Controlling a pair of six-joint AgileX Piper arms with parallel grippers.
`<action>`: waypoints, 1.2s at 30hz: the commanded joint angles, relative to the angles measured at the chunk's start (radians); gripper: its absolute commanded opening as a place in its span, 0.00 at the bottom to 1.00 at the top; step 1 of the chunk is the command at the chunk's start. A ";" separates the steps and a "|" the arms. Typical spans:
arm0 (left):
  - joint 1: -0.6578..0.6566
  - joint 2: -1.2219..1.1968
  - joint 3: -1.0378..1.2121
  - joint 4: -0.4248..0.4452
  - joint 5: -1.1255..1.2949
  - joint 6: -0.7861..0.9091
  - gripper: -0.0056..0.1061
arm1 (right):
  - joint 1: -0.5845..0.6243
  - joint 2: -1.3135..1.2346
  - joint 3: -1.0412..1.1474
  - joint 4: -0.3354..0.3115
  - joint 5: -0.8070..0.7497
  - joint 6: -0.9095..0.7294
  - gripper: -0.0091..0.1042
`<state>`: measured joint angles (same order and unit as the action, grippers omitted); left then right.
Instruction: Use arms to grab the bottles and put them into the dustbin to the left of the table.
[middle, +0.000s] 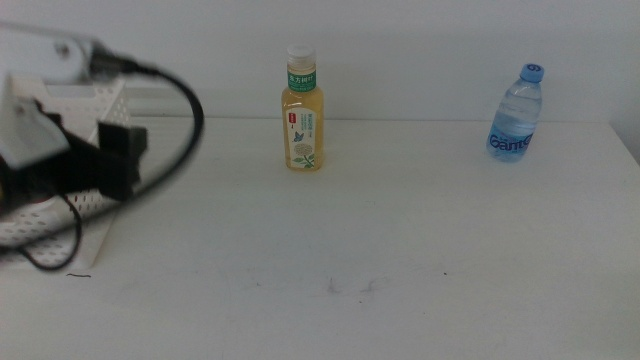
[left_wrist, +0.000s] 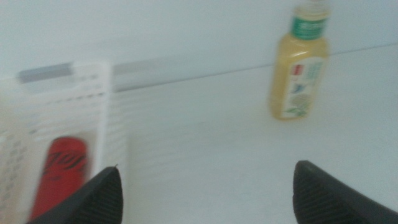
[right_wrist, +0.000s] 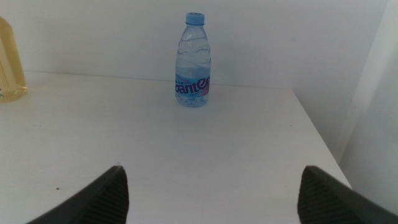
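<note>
My left gripper hangs beside the white perforated dustbin at the table's left; its jaws are wide open and empty in the left wrist view. The red soda can lies inside the dustbin. The amber tea bottle stands upright at the back middle of the white table, and also shows in the left wrist view. The clear water bottle stands at the back right. My right gripper is open and empty, facing the water bottle from a distance, out of the middle view.
The left arm's thick black cable loops over the dustbin. The table's right edge runs close to the water bottle. Faint scuff marks lie on the tabletop near the front.
</note>
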<state>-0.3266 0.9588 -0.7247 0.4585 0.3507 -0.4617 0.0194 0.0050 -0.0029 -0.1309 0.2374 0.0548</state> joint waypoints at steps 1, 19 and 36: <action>-0.020 -0.017 0.067 0.026 -0.110 -0.035 0.89 | -0.008 -0.005 0.003 -0.006 -0.005 -0.002 0.77; -0.248 0.752 0.188 -0.718 -1.206 0.568 0.89 | -0.008 -0.005 0.003 -0.006 -0.005 -0.002 0.77; -0.196 1.084 -0.290 -0.737 -0.972 0.560 0.89 | -0.008 -0.005 0.003 -0.006 -0.005 -0.002 0.77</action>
<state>-0.5372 2.0336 -0.9846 -0.2671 -0.6520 0.0849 0.0194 0.0050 -0.0029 -0.1309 0.2374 0.0548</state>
